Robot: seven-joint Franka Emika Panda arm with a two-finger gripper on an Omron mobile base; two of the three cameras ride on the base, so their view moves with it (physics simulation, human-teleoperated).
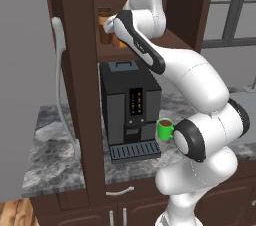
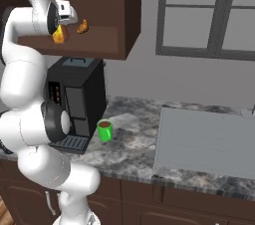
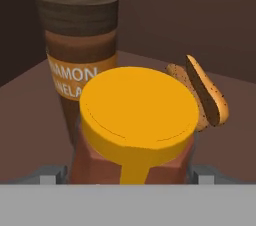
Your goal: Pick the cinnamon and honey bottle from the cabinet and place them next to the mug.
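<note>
Claw (image 3: 131, 182): inside cabinet (image 1: 80, 70), closed around honey bottle (image 3: 135, 120)
Cinnamon (image 3: 77, 55): just behind claw, upright
Mug (image 1: 165, 129): far below, on table (image 2: 134, 139)

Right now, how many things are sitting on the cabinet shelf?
3: the honey bottle right in front of the hand, the cinnamon behind it, and a small golden-brown pastry beside them. The arm may hide more.

Cabinet (image 1: 80, 95) shelf as I see it: the honey bottle (image 3: 135, 130) fills the space at the gripper (image 3: 125, 180); the cinnamon (image 3: 77, 45) stands just behind-left of it, a hot dog (image 3: 202, 95) just right. Open shelf remains toward the right edge.
</note>
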